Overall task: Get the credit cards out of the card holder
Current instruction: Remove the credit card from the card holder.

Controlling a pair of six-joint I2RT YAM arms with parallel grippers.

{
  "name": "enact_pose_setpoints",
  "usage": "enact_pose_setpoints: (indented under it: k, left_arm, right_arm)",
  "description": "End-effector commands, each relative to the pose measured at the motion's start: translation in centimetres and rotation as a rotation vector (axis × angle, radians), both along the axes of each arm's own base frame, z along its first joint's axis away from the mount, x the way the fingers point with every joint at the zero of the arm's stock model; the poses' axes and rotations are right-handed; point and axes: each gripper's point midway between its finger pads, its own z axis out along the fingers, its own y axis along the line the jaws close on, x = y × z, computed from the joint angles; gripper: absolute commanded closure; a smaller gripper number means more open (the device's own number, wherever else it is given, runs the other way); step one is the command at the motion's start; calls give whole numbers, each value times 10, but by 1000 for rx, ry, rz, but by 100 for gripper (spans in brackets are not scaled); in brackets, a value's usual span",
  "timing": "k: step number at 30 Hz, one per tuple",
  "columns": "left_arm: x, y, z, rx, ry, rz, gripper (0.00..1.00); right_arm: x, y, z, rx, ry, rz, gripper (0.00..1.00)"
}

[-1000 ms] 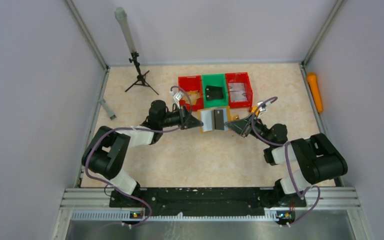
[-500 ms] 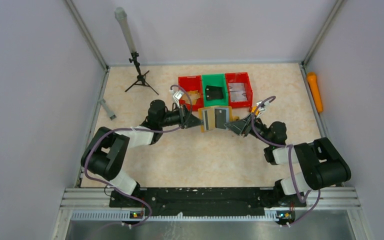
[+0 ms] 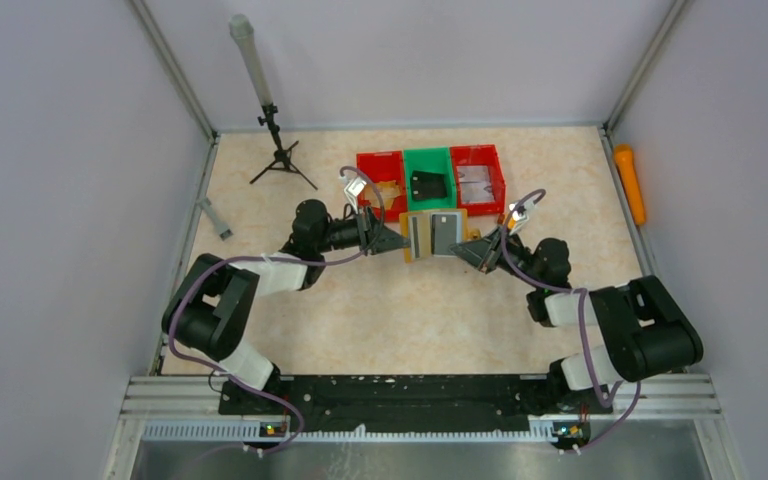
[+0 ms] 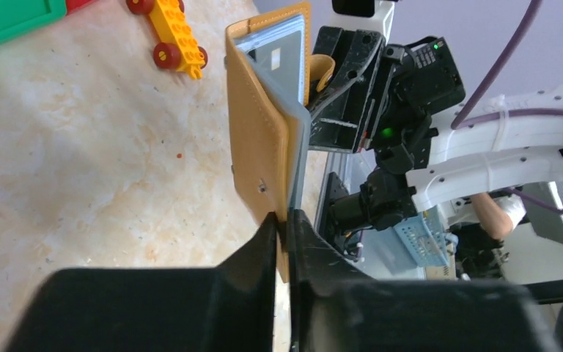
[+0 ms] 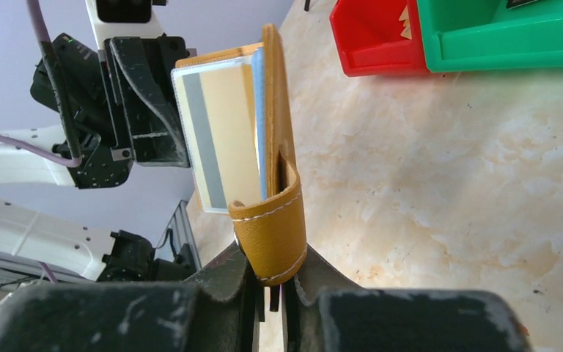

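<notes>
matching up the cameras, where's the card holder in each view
top: card holder at centre, just below the green bin.
left wrist: card holder upper middle, green bin top left.
right wrist: card holder centre, green bin top right.
shared landmark: the green bin.

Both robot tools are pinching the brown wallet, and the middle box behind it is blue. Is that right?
Not quite. The middle plastic box is green, not blue; the top external view shows it. Both the left tool and the right tool do pinch the mustard-brown leather folding wallet.
</notes>
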Motion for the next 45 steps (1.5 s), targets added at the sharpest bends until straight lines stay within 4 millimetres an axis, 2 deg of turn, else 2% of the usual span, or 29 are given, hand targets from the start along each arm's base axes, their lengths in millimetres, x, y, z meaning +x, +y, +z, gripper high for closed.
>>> enact_pose_setpoints:
  k: [1,3,4,6,9,15,20,25,26,30,31,33,36,40,42,45]
  left_arm:
    - [0,1,13,-24,-85,9,72]
    - [1,4,12,-9,-92,31,50]
    - [2,5,11,-3,-96,43,43]
    - [2,6,11,1,-99,50,34]
    - [2,4,6,-3,-82,38,31]
    - [4,0,3,-19,-60,13,38]
    - [6,-1,0,-8,-44,8,47]
    - [8,-2,-3,2,-38,12,68]
    - [9,-1,-4,6,-36,17,73]
    - [10,0,-5,20,-40,34,92]
    - [10,0,-4,22,-42,35,93]
    - [11,1,-5,31,-40,41,95]
    - [14,1,-11,54,-27,52,95]
    - [15,1,-11,56,-25,58,97]
    - [14,0,-11,52,-22,50,97]
    - [9,-4,-6,26,-29,19,98]
  right_arm:
    - [1,3,26,11,-105,9,98]
    - [1,3,27,12,-108,9,100]
    - [0,3,27,15,-107,11,100]
    - [-1,4,29,22,-112,16,100]
    - [-2,5,31,31,-116,28,100]
    - [-9,10,39,64,-142,70,100]
    - [-13,16,40,79,-146,107,100]
    - [-13,16,40,74,-150,105,100]
    - [-12,16,39,66,-151,100,96]
    - [6,4,16,-46,-86,-22,71]
    - [10,-2,11,-84,-68,-64,68]
    - [18,-17,4,-153,-50,-169,54]
    - [25,-41,7,-211,-58,-323,41]
    - [16,-54,34,-196,-177,-387,44]
    - [9,-47,45,-176,-239,-341,48]
    - [-2,-23,50,-167,-286,-212,51]
